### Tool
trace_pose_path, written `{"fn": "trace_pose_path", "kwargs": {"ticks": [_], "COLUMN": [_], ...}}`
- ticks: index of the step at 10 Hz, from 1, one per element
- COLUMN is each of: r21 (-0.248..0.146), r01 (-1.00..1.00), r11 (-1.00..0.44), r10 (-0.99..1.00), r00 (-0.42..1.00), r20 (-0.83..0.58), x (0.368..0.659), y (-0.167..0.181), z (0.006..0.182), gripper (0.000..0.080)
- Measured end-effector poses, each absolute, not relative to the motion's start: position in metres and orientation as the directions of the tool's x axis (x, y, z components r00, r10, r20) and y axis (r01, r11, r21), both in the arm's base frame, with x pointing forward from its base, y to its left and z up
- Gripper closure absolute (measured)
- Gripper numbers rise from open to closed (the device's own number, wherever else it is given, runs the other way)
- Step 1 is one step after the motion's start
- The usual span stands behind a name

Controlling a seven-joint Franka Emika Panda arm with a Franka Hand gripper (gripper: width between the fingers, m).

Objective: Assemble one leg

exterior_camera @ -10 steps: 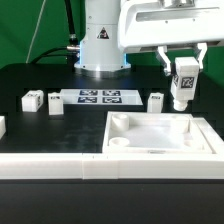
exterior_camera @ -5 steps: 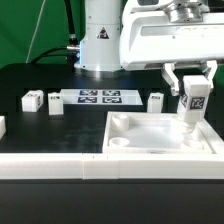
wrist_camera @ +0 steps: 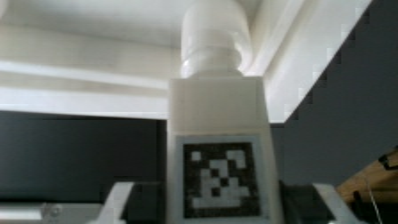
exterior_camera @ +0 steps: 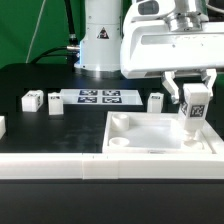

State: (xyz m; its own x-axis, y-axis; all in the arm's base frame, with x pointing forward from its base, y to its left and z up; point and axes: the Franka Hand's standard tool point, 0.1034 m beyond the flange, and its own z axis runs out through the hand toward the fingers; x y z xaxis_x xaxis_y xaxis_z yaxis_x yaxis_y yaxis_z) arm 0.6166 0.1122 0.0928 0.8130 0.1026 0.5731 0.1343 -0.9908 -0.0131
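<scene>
My gripper [exterior_camera: 193, 92] is shut on a leg [exterior_camera: 193, 108], a small white block with a black-and-white tag, held upright over the near right corner of the white square tray-like piece [exterior_camera: 160, 152]. The leg's lower peg end hangs just above or at that corner. In the wrist view the leg [wrist_camera: 221, 130] fills the middle between my fingers [wrist_camera: 128, 205], its tag facing the camera and its round peg pointing at the white piece. Three more legs stand on the table: two [exterior_camera: 31, 99] [exterior_camera: 54, 103] at the exterior view's left and one [exterior_camera: 156, 102] behind the tray-like piece.
The marker board [exterior_camera: 101, 97] lies flat behind the parts, in front of the robot base [exterior_camera: 100, 45]. A white ledge [exterior_camera: 50, 163] runs along the front. A white piece shows at the left edge [exterior_camera: 2, 125].
The gripper has moved with the leg to the exterior view's right and down, from above the table behind the tray-like piece to over its near right corner.
</scene>
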Motion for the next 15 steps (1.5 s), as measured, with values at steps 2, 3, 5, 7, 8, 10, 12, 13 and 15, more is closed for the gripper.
{"fn": "trace_pose_path", "kwargs": {"ticks": [2,3,5,7,8,10,12,13,15], "r21": [-0.014,-0.011,-0.012,-0.010,-0.010,-0.011,-0.019,-0.023,-0.025], "r01": [0.134,0.133,0.134,0.133,0.130,0.127,0.120,0.120,0.121], "r11": [-0.991,-0.991,-0.991,-0.991,-0.992,-0.992,-0.993,-0.993,-0.992], "r10": [0.101,0.100,0.103,0.102,0.099,0.096,0.085,0.085,0.086], "r00": [0.808,0.798,0.810,0.805,0.803,0.799,0.800,0.810,0.820], "r20": [0.580,0.594,0.578,0.584,0.588,0.594,0.594,0.580,0.566], "x": [0.624,0.624,0.621,0.620,0.619,0.618,0.618,0.619,0.618], "y": [0.113,0.113,0.114,0.113,0.113,0.112,0.109,0.110,0.110], "z": [0.094,0.091,0.083,0.079,0.079,0.079,0.079,0.079,0.077], "gripper": [0.0508,0.0508,0.0508,0.0508,0.0508,0.0508,0.0508,0.0508,0.0412]}}
